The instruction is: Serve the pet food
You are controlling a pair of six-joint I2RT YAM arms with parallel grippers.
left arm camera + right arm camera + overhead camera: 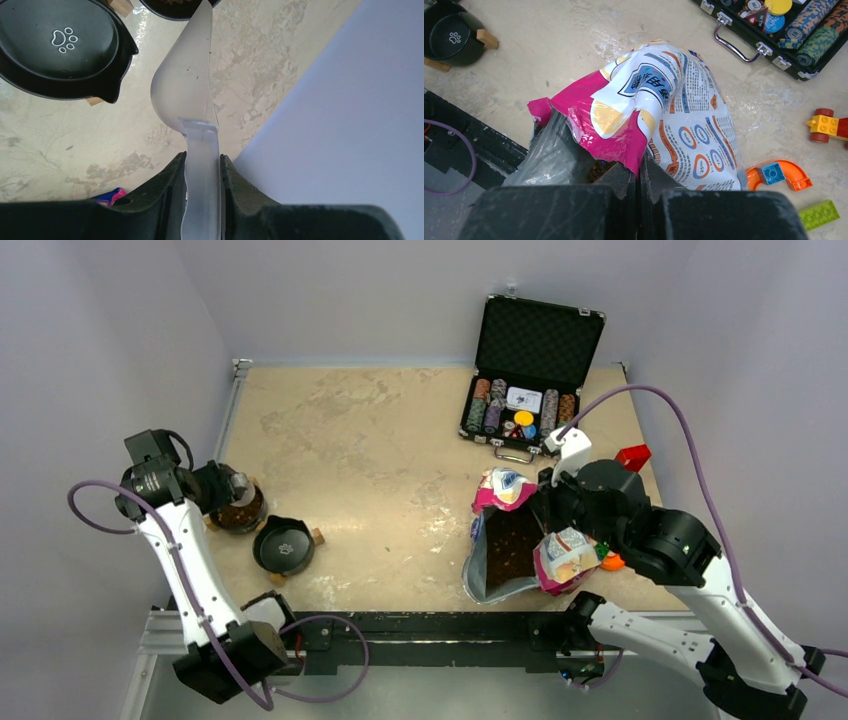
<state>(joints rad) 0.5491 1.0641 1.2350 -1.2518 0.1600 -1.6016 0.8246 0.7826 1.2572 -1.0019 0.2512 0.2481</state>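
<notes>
My left gripper (202,167) is shut on the handle of a translucent plastic scoop (186,82), whose tip reaches over the rim of a black bowl (175,4) holding dark-brown pet food (240,514). In the top view this gripper (226,488) is at the table's left edge. A second black bowl with a white paw print (55,45) stands beside it, with no pellets visible in it. My right gripper (639,170) is shut on the pink torn edge of the pet food bag (674,105), holding it open. Kibble shows inside the bag (512,545).
An open black case of poker chips (520,410) stands at the back right. Toy bricks lie right of the bag: orange curved piece (781,175), green brick (819,215), yellow and red one (824,125). A grey wall (350,125) is close to the left gripper.
</notes>
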